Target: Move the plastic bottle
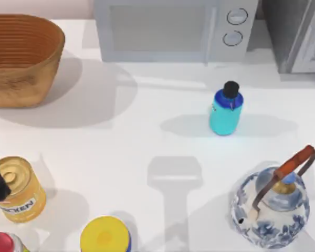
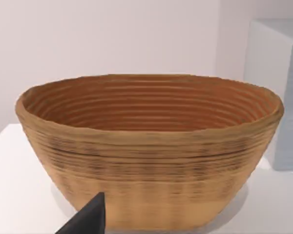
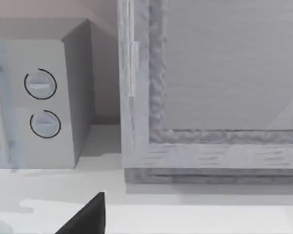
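Fingers in view; plastic bottle (image 1: 226, 112) upright on white table (image 1: 147, 136).

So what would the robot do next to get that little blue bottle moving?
Probably bring the right arm toward the plastic bottle. It stands upright and untouched on the table's right half, in front of the microwave, with the teapot nearer the front edge.
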{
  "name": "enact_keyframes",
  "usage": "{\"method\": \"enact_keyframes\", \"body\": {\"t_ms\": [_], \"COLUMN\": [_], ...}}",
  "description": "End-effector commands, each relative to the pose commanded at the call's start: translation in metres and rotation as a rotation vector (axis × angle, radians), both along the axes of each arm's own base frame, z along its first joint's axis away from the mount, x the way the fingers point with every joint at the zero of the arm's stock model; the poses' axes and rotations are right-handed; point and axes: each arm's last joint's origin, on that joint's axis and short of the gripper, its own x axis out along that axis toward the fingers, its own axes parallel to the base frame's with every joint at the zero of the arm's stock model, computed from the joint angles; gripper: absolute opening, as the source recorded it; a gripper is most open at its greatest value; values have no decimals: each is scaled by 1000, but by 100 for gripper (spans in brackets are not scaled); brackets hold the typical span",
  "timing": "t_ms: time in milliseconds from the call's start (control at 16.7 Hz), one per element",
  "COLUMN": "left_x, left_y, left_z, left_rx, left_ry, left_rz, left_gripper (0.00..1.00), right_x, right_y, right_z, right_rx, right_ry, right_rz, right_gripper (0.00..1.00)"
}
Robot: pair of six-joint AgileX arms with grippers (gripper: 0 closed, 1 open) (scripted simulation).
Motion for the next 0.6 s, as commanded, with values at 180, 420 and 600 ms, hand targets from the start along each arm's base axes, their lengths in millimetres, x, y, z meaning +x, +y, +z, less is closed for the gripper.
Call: {"method": "enact_keyframes", "body": {"t_ms": [180, 420, 600], "left_x": [0, 7, 23], "left_y": [-1, -9, -22], "left_z": [2, 22, 45], "left_rx": [0, 1, 4], "left_ry": [0, 3, 33], "left_rz": [-6, -81, -178], "left_gripper": [100, 100, 100], "right_x": [0, 0, 0], "right_y": [0, 0, 0], "right_z": [0, 0, 0], "right_rx": [0, 0, 0], "right_ry": [0, 0, 0], "right_rz": [0, 0, 0], "right_gripper": [100, 100, 100]}}
